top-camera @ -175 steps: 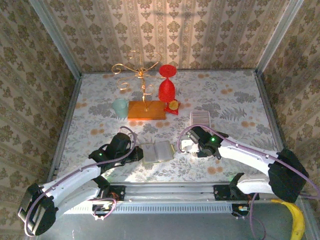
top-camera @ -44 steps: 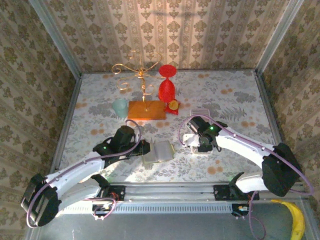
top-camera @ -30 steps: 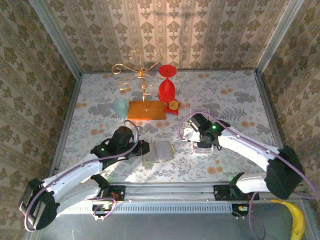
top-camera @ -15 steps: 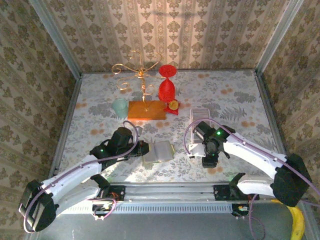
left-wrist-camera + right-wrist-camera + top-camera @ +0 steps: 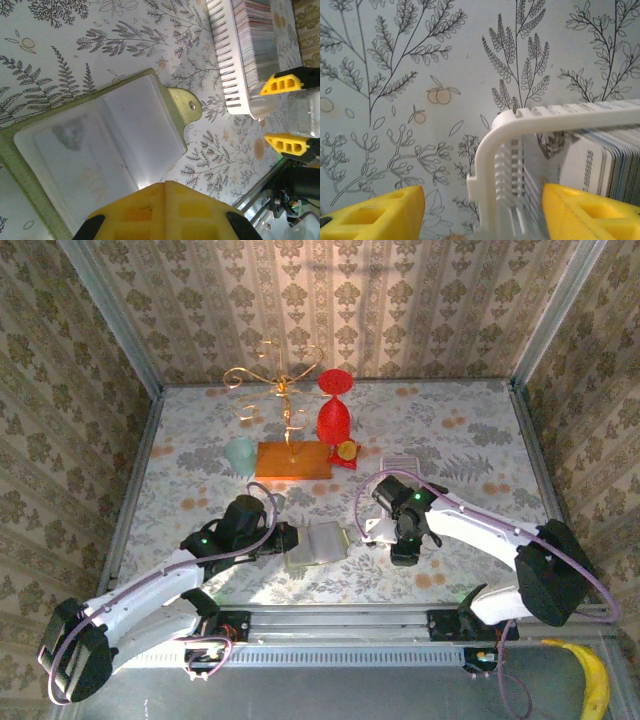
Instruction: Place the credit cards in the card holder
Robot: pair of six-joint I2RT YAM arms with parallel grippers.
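The credit cards (image 5: pixel 255 45) stand on edge, packed tight in a white slotted rack (image 5: pixel 227 60), probably so that a single one can be pinched out by its top edge. The right hand (image 5: pixel 482 215) is spread wide, its yellow fingers apart on either side of the rack's near corner and touching nothing, apparently lining up for a pick. To the left of the rack and a little nearer lies the olive card holder (image 5: pixel 115 140), opened flat with its clear sleeves facing up to receive cards. Whether those cloudy sleeves already hold a card cannot be told. The left hand (image 5: pixel 165 207) has its fingers pressed together above the holder's left edge, not pinning it. All of this sits on a leaf-patterned counter (image 5: pixel 460 430), with a gold wire stand (image 5: pixel 285 390) and a red goblet (image 5: pixel 334 415) well apart at the far side.
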